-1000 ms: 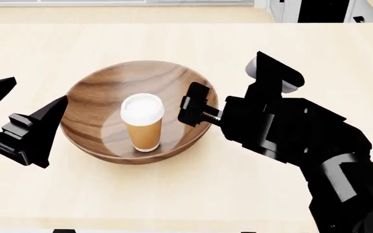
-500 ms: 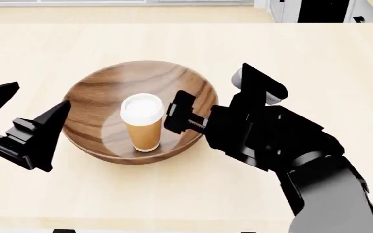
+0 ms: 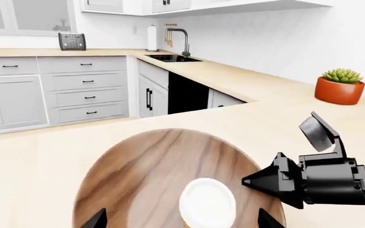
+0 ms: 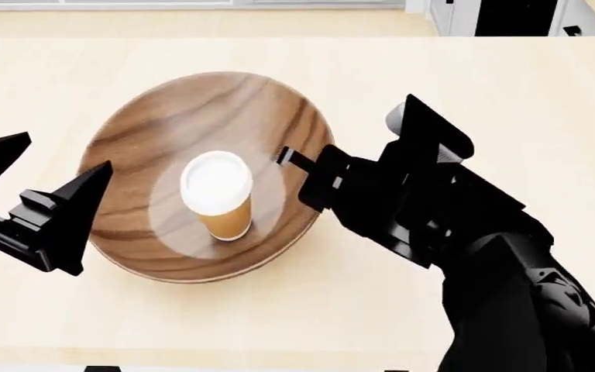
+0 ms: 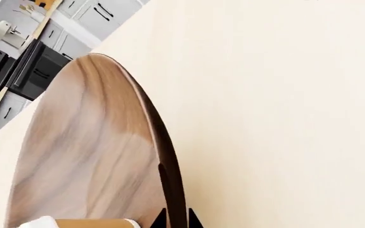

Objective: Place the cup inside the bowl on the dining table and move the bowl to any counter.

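The right gripper (image 4: 300, 167) is pinching the rim of the bowl (image 4: 163, 132); in the right wrist view its fingertips (image 5: 162, 219) are sitting on either side of the thin dark edge, closed narrow on it. The bowl is looking tilted in the head view, with the far side raised toward the camera, so I am judging it is being lifted off the table (image 4: 504, 93). The cup (image 4: 218, 194) is standing upright inside the bowl, just beside the right gripper, toward the left one.

The left gripper (image 4: 39, 194) is waiting with its jaws spread wide, just outside the rim on the opposite side, not touching it.

The bowl is probably stiff wood, not fragile, but wide and heavy for a one-sided pinch, and its smooth surface may be slipping between the fingers. The cup is light, tall and loose; it may be toppling or sliding if the tilt is growing. A second hold on the near rim by the left gripper would be keeping the bowl level.
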Available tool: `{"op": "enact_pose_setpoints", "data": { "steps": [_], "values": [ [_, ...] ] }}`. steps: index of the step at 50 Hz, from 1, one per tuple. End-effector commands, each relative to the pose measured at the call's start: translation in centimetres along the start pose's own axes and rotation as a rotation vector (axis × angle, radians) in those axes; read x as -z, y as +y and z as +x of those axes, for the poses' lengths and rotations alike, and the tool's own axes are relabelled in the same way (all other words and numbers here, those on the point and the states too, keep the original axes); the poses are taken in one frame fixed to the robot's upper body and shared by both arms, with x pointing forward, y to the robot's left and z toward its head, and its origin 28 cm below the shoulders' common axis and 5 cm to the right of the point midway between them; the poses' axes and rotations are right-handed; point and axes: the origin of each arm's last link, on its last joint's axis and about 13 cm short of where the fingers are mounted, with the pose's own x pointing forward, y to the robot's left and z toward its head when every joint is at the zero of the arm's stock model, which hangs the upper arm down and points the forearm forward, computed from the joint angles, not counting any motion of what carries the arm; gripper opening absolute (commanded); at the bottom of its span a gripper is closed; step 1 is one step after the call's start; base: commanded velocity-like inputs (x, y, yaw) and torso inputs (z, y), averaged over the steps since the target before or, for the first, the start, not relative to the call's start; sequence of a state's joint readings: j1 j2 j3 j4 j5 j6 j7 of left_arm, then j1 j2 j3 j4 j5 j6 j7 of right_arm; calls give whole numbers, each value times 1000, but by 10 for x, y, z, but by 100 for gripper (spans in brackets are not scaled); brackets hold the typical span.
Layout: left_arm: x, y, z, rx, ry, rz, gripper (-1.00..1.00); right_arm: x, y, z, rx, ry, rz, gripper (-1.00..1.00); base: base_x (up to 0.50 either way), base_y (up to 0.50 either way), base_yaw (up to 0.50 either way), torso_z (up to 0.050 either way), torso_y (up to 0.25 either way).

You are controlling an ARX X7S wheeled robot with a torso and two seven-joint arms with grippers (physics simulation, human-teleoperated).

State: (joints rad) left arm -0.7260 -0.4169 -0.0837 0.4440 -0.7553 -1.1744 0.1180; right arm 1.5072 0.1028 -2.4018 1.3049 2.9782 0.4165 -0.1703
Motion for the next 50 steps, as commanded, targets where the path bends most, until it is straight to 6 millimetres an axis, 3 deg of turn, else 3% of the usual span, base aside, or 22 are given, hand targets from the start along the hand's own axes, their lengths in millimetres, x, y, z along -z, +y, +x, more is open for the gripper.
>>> {"op": "enact_pose_setpoints", "data": {
  "steps": [1,9,12,17,24,34,45,50],
  "values": [
    [1,0,1,-1,-2,-1,100,-9,6,-3,-53,-57,115,-100,0,0,0,0,0],
    [1,-1,1,3,-1,-2,100,-16,5,-8,-65,-68,158,-100,0,0,0,0,1],
    [-7,1,3,0,-7,-4,100,-21,6,-11,-74,-79,169,-100,0,0,0,0,0],
    [-9,10,-11,-6,-14,-12,100,-33,2,-20,-57,-120,169,-100,0,0,0,0,0],
    [-22,11,-19,-15,-39,0,100,-45,-5,-39,-19,-159,116,-100,0,0,0,0,1],
    [-18,15,-23,-74,-45,-3,100,-48,-22,-69,16,-220,134,-100,0,0,0,0,0],
    [-7,25,-68,-204,1,11,100,-44,-31,-88,-14,-236,95,-100,0,0,0,0,1],
    [-5,21,-69,-194,5,13,100,-41,-36,-93,-13,-246,70,-100,0,0,0,0,0]
  ]
}}
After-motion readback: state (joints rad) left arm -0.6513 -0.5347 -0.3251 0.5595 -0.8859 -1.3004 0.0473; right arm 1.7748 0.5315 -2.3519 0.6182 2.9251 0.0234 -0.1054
